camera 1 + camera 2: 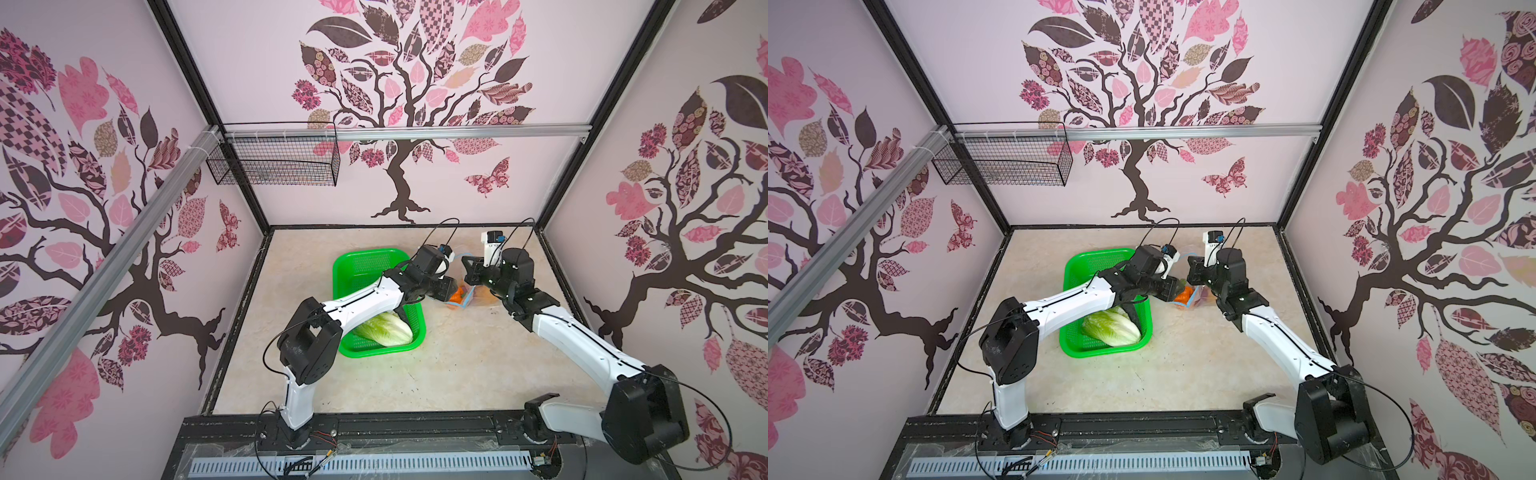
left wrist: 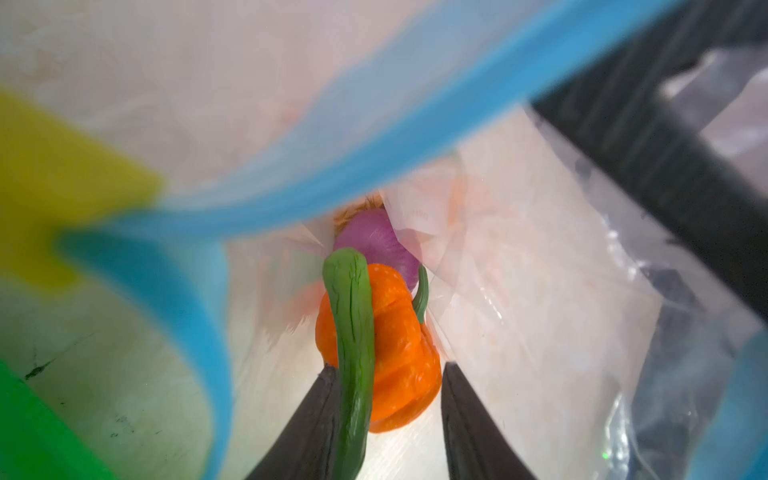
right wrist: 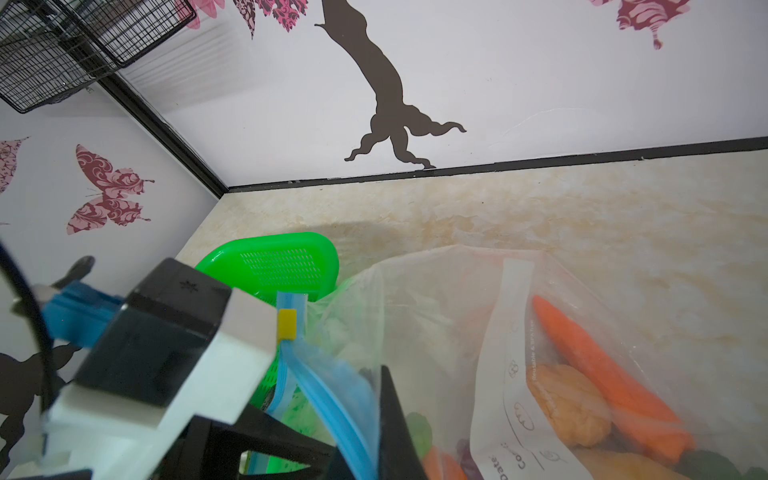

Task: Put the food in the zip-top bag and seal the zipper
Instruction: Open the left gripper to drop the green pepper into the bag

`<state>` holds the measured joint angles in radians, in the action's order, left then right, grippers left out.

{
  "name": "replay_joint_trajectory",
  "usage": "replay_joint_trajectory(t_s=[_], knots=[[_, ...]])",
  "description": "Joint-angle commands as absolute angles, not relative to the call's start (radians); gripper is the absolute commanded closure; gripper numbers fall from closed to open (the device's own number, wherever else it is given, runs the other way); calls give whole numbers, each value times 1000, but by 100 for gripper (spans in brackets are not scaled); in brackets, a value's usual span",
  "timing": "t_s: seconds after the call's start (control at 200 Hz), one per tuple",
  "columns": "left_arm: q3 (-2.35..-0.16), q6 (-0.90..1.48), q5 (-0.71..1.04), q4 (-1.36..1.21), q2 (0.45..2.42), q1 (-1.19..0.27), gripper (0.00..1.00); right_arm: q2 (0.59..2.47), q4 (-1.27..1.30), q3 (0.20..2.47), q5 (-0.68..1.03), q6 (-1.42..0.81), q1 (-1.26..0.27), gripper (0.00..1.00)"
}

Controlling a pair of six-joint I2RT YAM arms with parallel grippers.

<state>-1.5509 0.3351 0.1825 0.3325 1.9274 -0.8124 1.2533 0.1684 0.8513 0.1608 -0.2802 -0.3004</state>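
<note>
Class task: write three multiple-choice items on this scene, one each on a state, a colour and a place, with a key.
1. The mouth of the clear plastic zip-top bag is: A sealed; B open; C knotted.
2. The small tab on its light blue zipper strip is: A red; B yellow; C black.
3. The green-white leafy cabbage lies: A inside the bag; B held in mid-air; C in the bright green plastic mesh basket.
Key: 1 B, the blue strips stand apart in the left wrist view; 2 B, it shows yellow in the right wrist view; 3 C, both top views show it there.
</note>
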Motion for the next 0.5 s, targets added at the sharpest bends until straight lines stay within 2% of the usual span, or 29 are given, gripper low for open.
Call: replay_joint_trajectory(t_s=[0.0,0.325,0.495], knots=[[-1602,310,161,369,1893,-816,55,1215,178,853,167,-272,-302,100],[-1438,263,-21,324,1684,-813,51,1216,176,854,169,-276,-302,100],[-1379,299,-36,338,1668,-805,48,1218,178,854,174,-276,-302,100]])
